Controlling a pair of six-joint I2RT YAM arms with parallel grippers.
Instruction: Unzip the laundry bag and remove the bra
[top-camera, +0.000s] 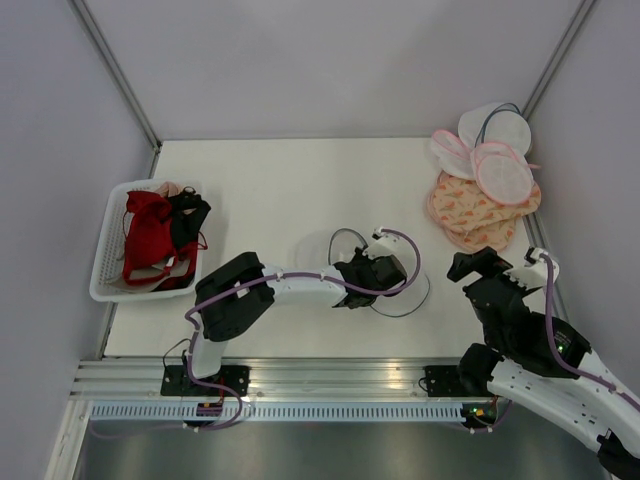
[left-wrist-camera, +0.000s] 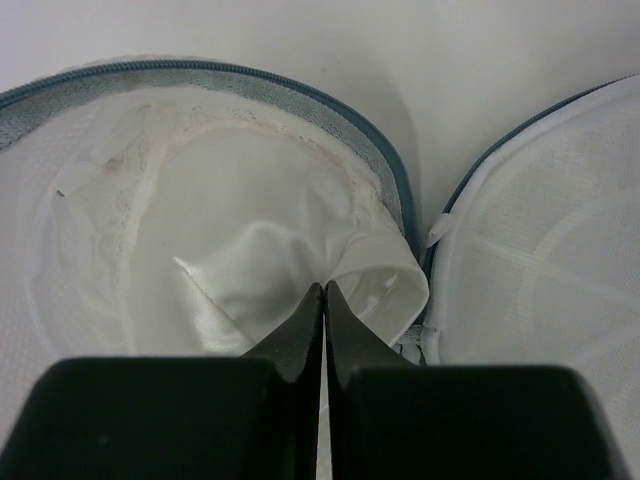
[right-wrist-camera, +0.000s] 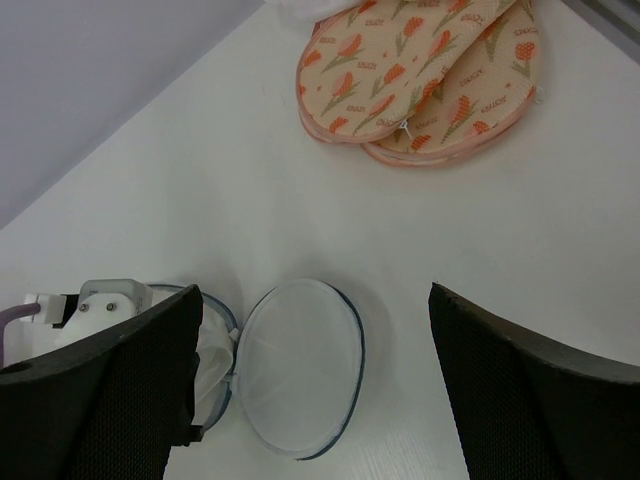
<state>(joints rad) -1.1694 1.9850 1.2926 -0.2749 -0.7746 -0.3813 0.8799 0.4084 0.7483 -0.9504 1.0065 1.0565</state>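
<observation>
White worktop. On it: laundry bag mid-worktop, lying open, halves side by side. White basket well left of laundry bag. Peach patterned bags and pink-rimmed white bags piled beyond it, right.

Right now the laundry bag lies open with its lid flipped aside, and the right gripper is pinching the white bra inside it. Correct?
Not the right one. The left wrist view shows the left gripper shut on the white bra inside the laundry bag, which does lie open, lid flipped aside. The right gripper is open, holding nothing.
</observation>
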